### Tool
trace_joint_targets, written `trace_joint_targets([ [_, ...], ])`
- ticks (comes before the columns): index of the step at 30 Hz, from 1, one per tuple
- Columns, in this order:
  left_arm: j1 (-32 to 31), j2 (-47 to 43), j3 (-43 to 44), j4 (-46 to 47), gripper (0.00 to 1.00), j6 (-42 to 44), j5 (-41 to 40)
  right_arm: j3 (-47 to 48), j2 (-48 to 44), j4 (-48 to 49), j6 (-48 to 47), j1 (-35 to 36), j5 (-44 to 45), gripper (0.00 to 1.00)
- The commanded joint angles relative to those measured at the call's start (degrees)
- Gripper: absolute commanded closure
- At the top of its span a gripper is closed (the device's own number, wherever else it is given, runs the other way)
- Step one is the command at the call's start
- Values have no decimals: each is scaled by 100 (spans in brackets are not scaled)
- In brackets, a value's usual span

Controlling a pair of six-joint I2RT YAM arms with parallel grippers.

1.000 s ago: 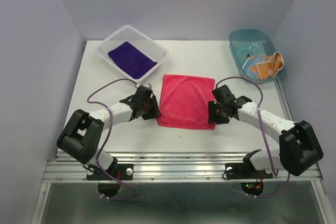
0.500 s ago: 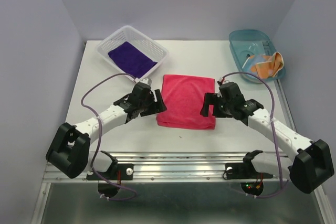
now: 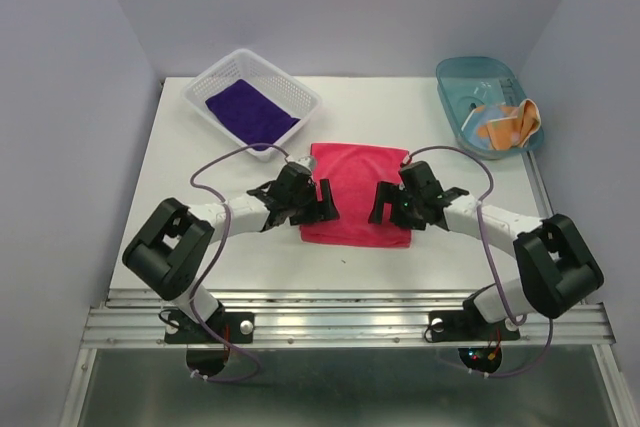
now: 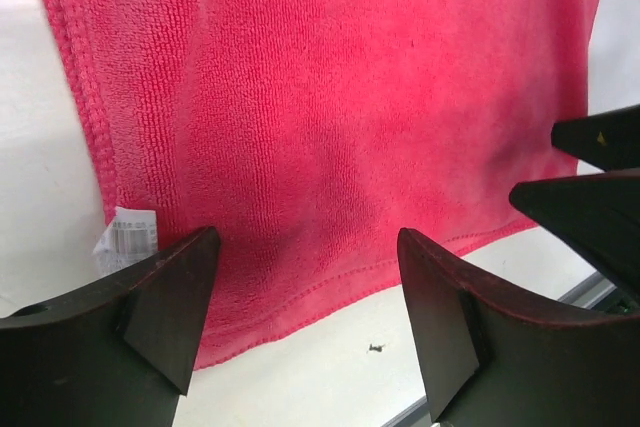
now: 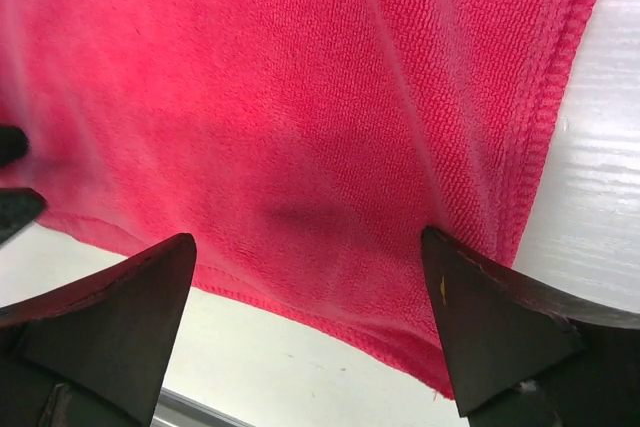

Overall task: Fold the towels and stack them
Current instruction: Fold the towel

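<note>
Both spread wide and holding nothing, the left gripper and right gripper hang above the pink-red towel at mid-table, just inside its side edges. Table surface shows beyond each edge. The purple towel lies in the basket, the orange towel in the tray.

White counter, walled on three sides. White slatted basket far left. Blue plastic tub far right corner.
</note>
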Motion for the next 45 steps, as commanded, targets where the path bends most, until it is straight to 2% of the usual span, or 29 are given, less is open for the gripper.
trace_joint_targets([
  [1, -337, -282, -493, 64, 17, -285, -4, -658, -534, 140, 300, 56, -346, 0],
  [4, -557, -651, -959, 46, 17, -584, -22, -1237, -1184, -9, 449, 56, -513, 0],
  [8, -829, -1562, -1460, -112, 17, -892, -74, -1783, -2212, -167, 590, 65, -943, 0],
  [11, -865, -2170, -1391, -410, 16, -824, -450, -1550, -2881, -491, 346, 65, -866, 0],
  [12, -865, -2277, -1286, -507, 16, -753, -574, -1382, -2960, -571, 292, 65, -604, 0],
  [13, -865, -2339, -1015, -612, 1, -666, -706, -1241, -3057, -633, 248, 73, -445, 0],
  [15, -856, -2357, -715, -849, 1, -472, -1293, -795, -3067, -739, 151, 65, 89, 0],
  [17, -795, -2112, -197, -1210, 1, -358, -1831, -529, -2909, -704, 107, 73, 382, 0],
  [21, -347, -1365, 490, -1334, 1, 47, -2008, 61, -2347, -572, -165, 56, 1182, 0],
  [23, -93, -918, 1208, -1719, 1, 91, -2375, 359, -1953, -485, -262, -40, 1384, 0],
  [28, -4, -144, 1895, -1527, 1, 574, -2544, 641, -1319, -10, -456, -356, 1061, 0],
  [31, 128, 541, 2229, -1475, 1, 882, -2255, 833, -828, 140, -491, -733, 702, 0],
  [35, 304, 1008, 2459, -1465, 12, 961, -2123, 913, -422, 262, -526, -1042, 489, 0],
  [45, 471, 1545, 2731, -1351, 21, 1014, -2035, 1045, 18, 377, -710, -1376, 190, 0],
])
